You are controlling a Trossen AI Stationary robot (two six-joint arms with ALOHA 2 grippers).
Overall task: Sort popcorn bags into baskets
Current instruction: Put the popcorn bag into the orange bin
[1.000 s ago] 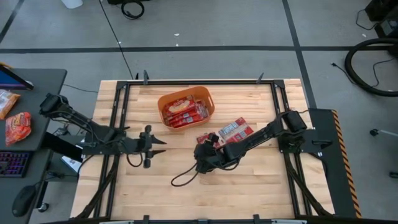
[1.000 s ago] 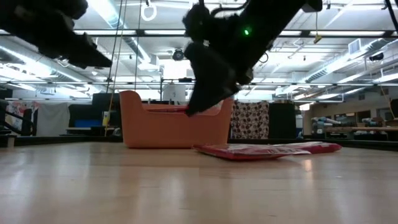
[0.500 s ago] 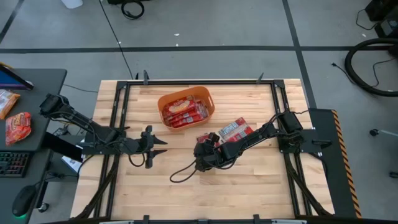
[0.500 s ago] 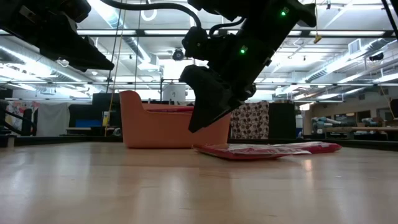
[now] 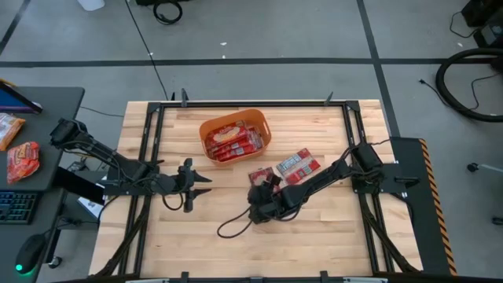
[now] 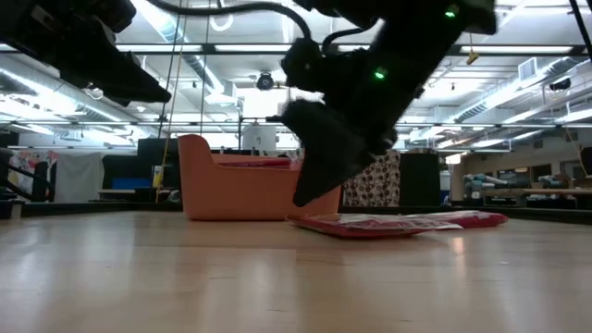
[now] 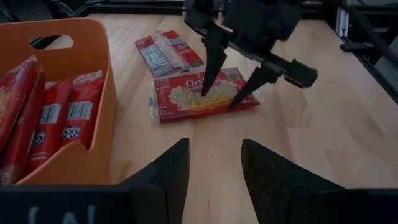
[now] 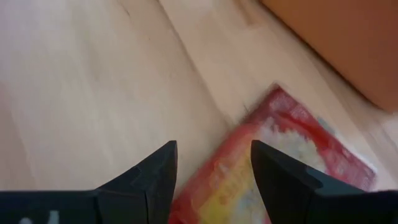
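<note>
Right now the right gripper (image 7: pixel 239 84), fingers spread, is hanging just over the near popcorn bag (image 7: pixel 202 94), whose long axis is running left-right across the table beside the basket (image 5: pixel 234 136). Left gripper (image 5: pixel 198 185), fingers also apart, is waiting well off to the left, so the right arm is nearer.

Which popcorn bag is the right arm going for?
Start at the orange basket near the table's far edge. Two bags lie on the wood beside it; the right gripper hangs open over the nearer one, printed red face up, while its neighbour shows a grey-white back.
</note>
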